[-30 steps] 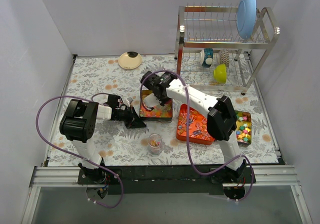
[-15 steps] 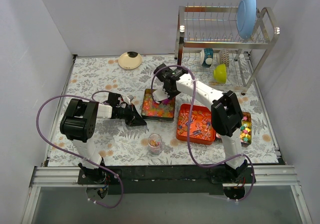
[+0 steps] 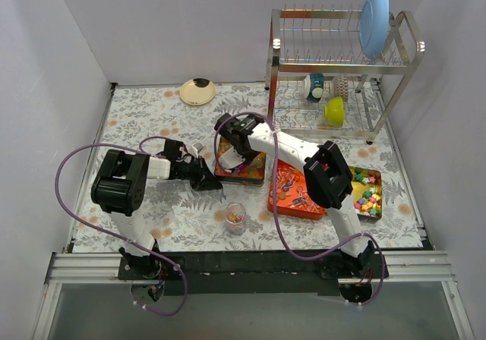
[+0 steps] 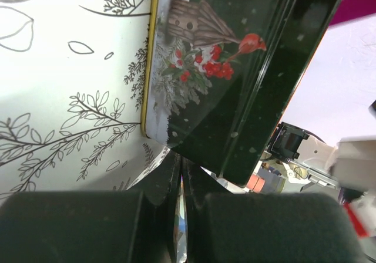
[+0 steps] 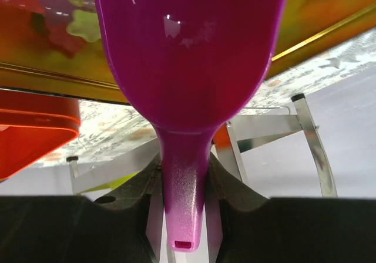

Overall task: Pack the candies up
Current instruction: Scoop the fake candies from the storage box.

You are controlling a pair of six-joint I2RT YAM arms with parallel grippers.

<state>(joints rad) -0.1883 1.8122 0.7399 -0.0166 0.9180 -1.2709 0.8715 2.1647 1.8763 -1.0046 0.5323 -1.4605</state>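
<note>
Glossy orange-red-green bead candies [image 3: 244, 171] fill a dark decorated tin [image 3: 219, 171] at mid table. My right gripper [image 3: 240, 147] is shut on the handle of a purple scoop [image 5: 188, 51], whose bowl is low over the beads [image 5: 59, 16]. My left gripper [image 3: 203, 177] is shut, its tips at the tin's near-left corner [image 4: 247, 87]. Wrapped candies [image 3: 292, 192] lie in an orange tray [image 3: 282, 209]. Pastel chunky pieces [image 3: 370, 196] fill a small tin at the right. A small clear jar [image 3: 235, 217] holding a few candies stands in front.
A metal dish rack [image 3: 342, 74] with a blue plate, cups and a green bowl stands at the back right. A cream dish [image 3: 197, 92] lies at the back. White walls close in the floral mat on three sides.
My right gripper with the scoop swung right and back over the tin half a second ago, then came back left and down onto the beads. The left arm has barely moved.
</note>
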